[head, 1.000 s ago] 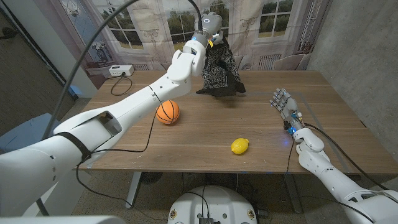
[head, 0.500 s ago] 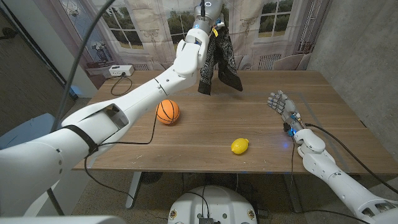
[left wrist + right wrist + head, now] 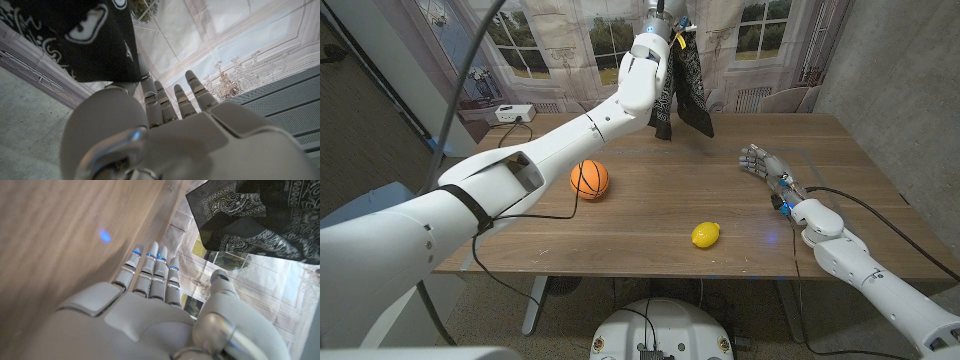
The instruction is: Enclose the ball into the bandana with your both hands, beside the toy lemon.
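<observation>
Two hands up: left hand (image 3: 660, 12) raised high over the tabletop's far edge, gripping black paisley bandana (image 3: 682, 85), which hangs free, clear of the wood. Right hand (image 3: 761, 163) hovers near the right edge w/ nothing in it, fingers straight and close together, reaching toward the middle. Ball (image 3: 589, 180), orange basketball type, sits left of centre on the tabletop (image 3: 650, 225). Toy lemon (image 3: 706, 235) lies near the front edge, well apart from ball and bandana.
</observation>
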Tool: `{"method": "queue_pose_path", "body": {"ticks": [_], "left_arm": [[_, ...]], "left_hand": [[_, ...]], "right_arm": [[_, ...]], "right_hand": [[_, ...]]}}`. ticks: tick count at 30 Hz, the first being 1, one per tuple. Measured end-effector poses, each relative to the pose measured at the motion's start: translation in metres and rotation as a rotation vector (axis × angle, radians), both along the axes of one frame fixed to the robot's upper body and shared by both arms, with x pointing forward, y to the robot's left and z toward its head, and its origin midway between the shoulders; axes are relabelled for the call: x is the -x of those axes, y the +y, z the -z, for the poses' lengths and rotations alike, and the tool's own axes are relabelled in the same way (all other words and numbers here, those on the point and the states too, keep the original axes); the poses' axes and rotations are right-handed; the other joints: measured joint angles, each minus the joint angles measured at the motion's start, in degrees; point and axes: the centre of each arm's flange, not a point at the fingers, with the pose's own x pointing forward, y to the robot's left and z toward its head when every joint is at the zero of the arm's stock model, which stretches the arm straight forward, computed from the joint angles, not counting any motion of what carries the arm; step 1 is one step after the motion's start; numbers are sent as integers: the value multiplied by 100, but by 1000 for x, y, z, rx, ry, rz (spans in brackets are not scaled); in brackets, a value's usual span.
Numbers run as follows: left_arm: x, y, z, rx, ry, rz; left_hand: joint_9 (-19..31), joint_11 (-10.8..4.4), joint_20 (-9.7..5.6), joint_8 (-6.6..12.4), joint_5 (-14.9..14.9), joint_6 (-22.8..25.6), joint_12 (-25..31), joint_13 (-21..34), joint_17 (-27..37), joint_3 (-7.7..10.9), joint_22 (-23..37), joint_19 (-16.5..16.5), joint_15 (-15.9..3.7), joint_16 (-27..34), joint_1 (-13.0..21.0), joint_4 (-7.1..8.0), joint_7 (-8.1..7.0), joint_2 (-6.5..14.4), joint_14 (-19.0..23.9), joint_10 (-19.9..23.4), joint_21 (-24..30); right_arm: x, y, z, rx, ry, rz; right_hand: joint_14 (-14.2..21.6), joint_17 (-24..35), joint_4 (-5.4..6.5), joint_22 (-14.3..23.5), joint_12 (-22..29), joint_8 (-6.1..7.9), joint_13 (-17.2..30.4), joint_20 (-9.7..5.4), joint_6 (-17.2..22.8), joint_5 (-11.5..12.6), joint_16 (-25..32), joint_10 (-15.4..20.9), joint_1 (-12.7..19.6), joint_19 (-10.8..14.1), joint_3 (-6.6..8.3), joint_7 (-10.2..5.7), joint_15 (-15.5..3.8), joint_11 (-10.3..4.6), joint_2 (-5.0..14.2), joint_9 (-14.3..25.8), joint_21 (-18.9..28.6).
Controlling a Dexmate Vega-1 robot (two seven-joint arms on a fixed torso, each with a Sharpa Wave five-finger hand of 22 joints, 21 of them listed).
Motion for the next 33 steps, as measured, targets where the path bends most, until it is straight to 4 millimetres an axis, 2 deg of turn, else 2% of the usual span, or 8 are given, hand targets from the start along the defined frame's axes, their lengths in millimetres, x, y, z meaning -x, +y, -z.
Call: {"method": "queue_pose_path", "body": {"ticks": [4, 8, 9, 19, 20, 26, 27, 33], "left_arm": [[-1, -13, -10, -13, 0, -35], [-2, -10, -10, -3, 8, -47], [-2, -25, -19, -21, 0, -64], [-6, -21, -18, 4, 32, -63], [-4, -46, -36, -32, 16, -96], [-7, -51, -38, -34, 44, -98], [-2, -59, -44, -51, 30, -103], [-1, -64, -47, -59, 63, -99]], "left_hand": [[32, 0, -31, 110, 0, 65, 0, 0, -21, 9, 0, -31, 0, 0, 1, -57, 64, -44, 0, 0, 0], [113, 0, -31, 238, 0, 183, 0, 0, -26, 41, 0, -31, 0, 0, -34, -89, 84, -79, 0, 1, 0], [122, 0, -31, 256, 0, 183, 0, 0, -26, 41, 0, -31, 0, 0, -34, -89, 84, -79, 0, 1, 0], [290, -18, -41, 474, 146, 331, 0, -26, -26, 121, -17, -83, 0, -29, -86, -168, 143, -131, 0, 60, 0], [305, -12, -40, 503, 163, 349, 0, -27, -26, 126, -16, -83, 0, -29, -86, -174, 125, -131, 0, 74, 0], [412, -42, -40, 619, 255, 482, 0, -53, -26, 167, -16, -83, 0, -29, -101, -215, 53, -206, 0, 104, 0], [424, -45, -40, 636, 284, 482, 0, -53, -26, 167, -16, -83, 0, -29, -101, -215, 53, -206, 0, 107, 0], [515, -42, -29, 723, 374, 513, 0, -54, -25, 201, -16, -114, 0, -29, -92, -249, 83, -218, 0, 164, 0]], "right_arm": [[6, 4, -5, 34, -61, 36], [8, 9, -3, 37, -61, 27], [8, 9, -3, 37, -61, 27], [18, 25, -6, 69, -114, 29], [22, 25, -9, 131, -178, 153], [25, 41, -10, 136, -205, 174], [25, 37, -9, 168, -224, 274], [24, 51, -12, 181, -252, 344]], "right_hand": [[-445, -67, 0, 0, -213, 0, -51, 33, -217, 0, -274, -510, 176, -194, 0, -107, 58, -73, -36, 0, -59], [-685, -139, -17, 0, -347, 0, -88, 31, -377, 0, -433, -797, 301, -269, 17, -149, 37, -109, -33, 0, -66], [-686, -144, -24, 0, -355, 0, -88, 47, -390, 0, -435, -827, 328, -286, 24, -159, 38, -122, -28, 0, -66], [-759, -224, -134, -14, -473, 0, -141, 60, -581, 28, -532, -941, 702, -298, 134, -191, -35, -174, 17, 27, -66], [-759, -229, -144, -17, -479, 0, -141, 60, -593, 28, -536, -960, 760, -298, 144, -202, -35, -194, -1, 27, -66], [-664, -276, -149, -16, -479, 3, -168, 0, -601, 28, -553, -902, 1000, -238, 199, -210, -129, -270, -25, 26, -66], [-655, -277, -149, -16, -479, 24, -168, -19, -598, 30, -553, -879, 1028, -219, 199, -213, -138, -289, -53, 26, -66], [-390, -303, -100, -16, -417, 112, -194, -23, -361, 68, -507, -613, 1159, -91, 149, -241, -269, -307, -184, 26, -18]]}}
